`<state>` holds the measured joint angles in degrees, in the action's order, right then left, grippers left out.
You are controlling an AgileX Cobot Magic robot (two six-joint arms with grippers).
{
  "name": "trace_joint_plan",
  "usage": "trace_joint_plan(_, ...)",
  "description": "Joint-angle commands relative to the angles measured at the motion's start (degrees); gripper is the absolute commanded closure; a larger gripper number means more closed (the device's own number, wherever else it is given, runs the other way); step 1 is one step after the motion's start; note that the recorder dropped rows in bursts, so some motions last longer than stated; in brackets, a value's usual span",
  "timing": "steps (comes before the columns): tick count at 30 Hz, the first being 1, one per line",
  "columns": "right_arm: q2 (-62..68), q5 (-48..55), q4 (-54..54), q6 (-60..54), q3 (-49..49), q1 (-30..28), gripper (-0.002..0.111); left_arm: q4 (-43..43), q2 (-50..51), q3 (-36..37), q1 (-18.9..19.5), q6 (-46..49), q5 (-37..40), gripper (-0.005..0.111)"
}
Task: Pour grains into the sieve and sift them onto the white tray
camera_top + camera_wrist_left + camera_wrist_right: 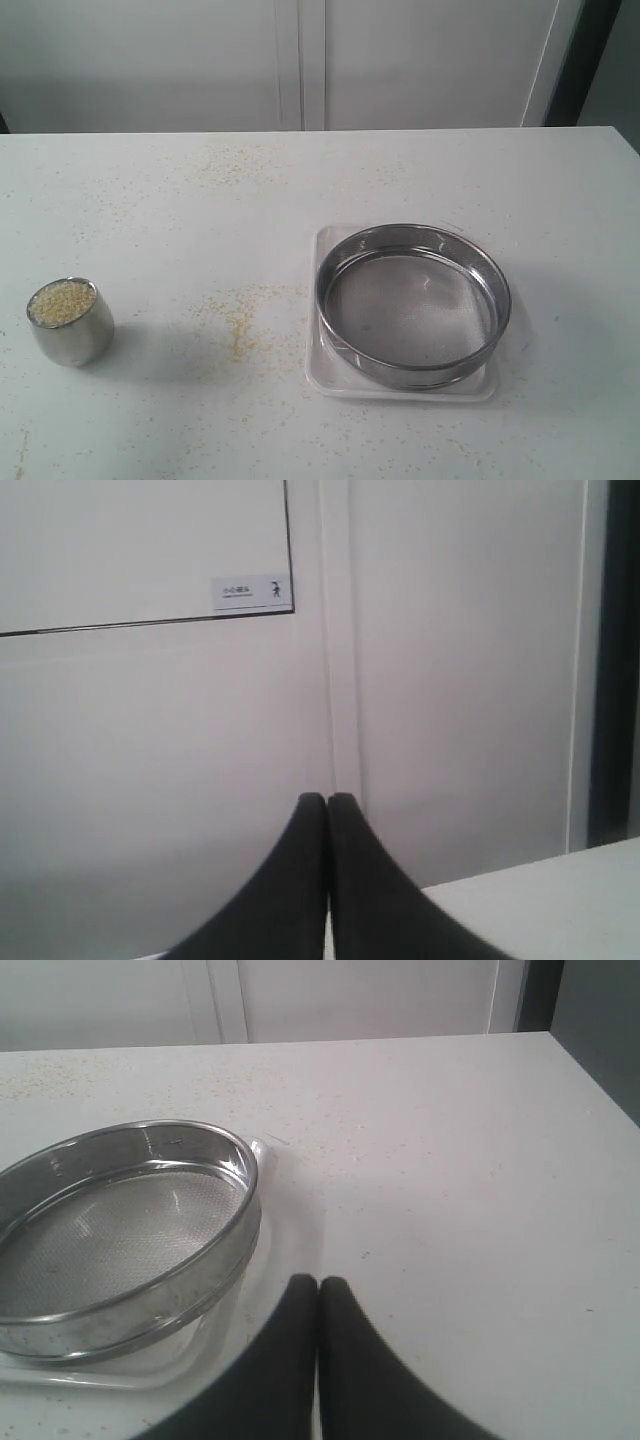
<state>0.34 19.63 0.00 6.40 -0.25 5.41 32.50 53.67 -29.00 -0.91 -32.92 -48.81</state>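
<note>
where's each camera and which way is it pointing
Exterior: above the table, angled down at the steel cup of grains and the sieve on the white tray; no robot parts show.
Left wrist: on the left arm, facing the white wall; left jaws shut.
Right wrist: on the right arm, tilted down at the table; right jaws shut.
Shared: exterior and right wrist both show the sieve.

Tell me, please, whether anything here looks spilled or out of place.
Yes: loose grains lie scattered on the table, thickest between the cup and the tray, with another patch farther back.
</note>
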Motion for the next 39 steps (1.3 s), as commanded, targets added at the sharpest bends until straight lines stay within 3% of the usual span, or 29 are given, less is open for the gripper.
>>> trace_joint_plan(1, -0.3, -0.1, -0.4, -0.1, 0.3, 0.3, 0.108, 6.6, 3.7, -0.2, 0.2, -1.7, -4.0, 0.107)
trace_joint_plan(13, -0.3, -0.1, -0.4, -0.1, 0.3, 0.3, 0.108, 1.9, 16.2, 9.5, 0.2, 0.8, -17.6, 0.107)
trace_joint_plan(24, -0.3, -0.1, -0.4, -0.1, 0.3, 0.3, 0.108, 1.0, 25.0, 12.3, 0.2, 8.6, -19.3, 0.107)
trace_joint_plan(29, -0.3, -0.1, -0.4, -0.1, 0.3, 0.3, 0.108, 5.1, 28.6, 12.3, 0.2, 11.5, -21.2, 0.106)
trace_joint_plan(31, -0.3, -0.1, -0.4, -0.1, 0.3, 0.3, 0.108, 5.2, 29.6, 12.3, 0.2, 11.8, -21.2, 0.100)
trace_joint_plan(34, -0.3, -0.1, -0.4, -0.1, 0.3, 0.3, 0.108, 5.2, 30.5, 12.3, 0.2, 11.8, -21.2, 0.074)
trace_joint_plan(37, -0.3, -0.1, -0.4, -0.1, 0.3, 0.3, 0.108, 5.1, 31.0, 12.3, 0.2, 10.8, -20.1, 0.029)
trace_joint_plan(39, -0.3, -0.1, -0.4, -0.1, 0.3, 0.3, 0.108, 4.4, 31.0, 12.3, 0.2, 9.9, -20.1, 0.007)
